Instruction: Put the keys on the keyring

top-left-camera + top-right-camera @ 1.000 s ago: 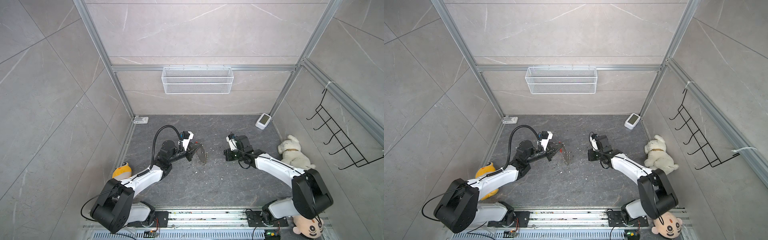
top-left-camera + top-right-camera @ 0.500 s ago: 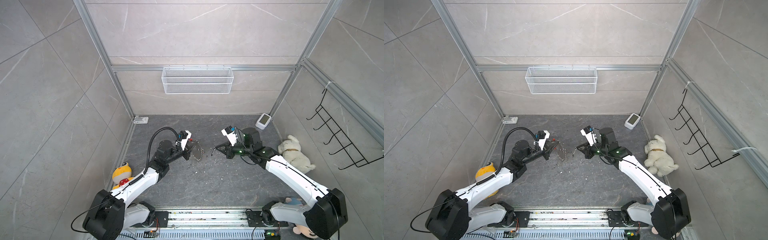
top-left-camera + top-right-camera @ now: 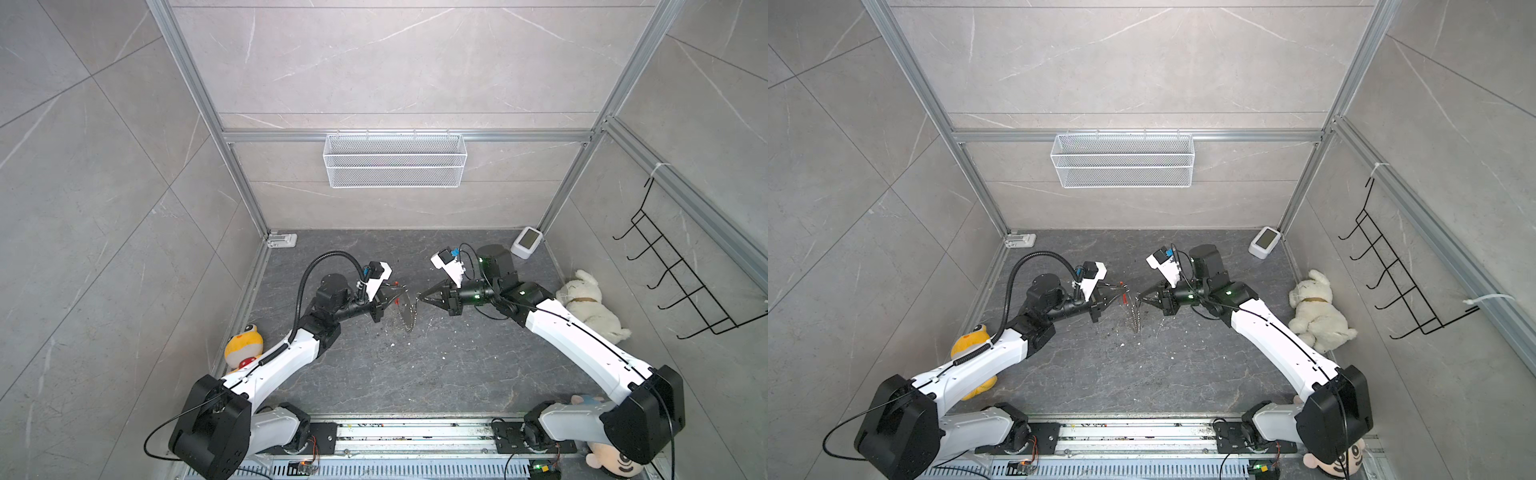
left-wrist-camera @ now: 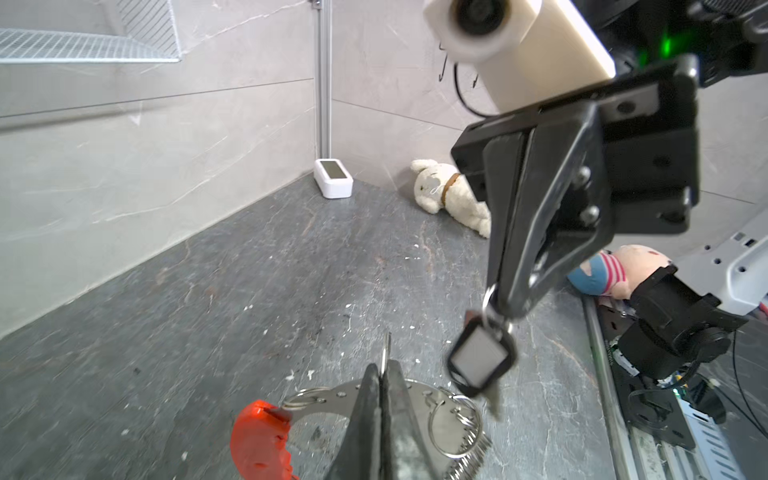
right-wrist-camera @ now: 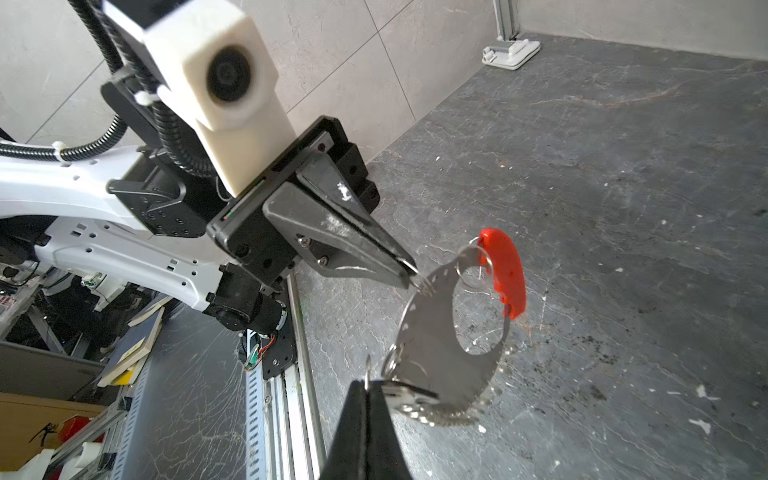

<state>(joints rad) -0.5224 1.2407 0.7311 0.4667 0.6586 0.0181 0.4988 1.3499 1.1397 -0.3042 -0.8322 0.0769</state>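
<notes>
Nothing is threaded yet (both parts are merely held): the right gripper (image 4: 509,301) pinches the keys (image 4: 480,359) right of centre, and the left gripper (image 4: 382,369) clamps the keyring (image 4: 257,436) at the bottom edge.

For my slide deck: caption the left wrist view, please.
Right gripper dangles the keys close to the keyring pinched in the left gripper.

The keyring (image 5: 430,338) is silver with red; the keys (image 4: 480,359) black, grey-faced.
</notes>
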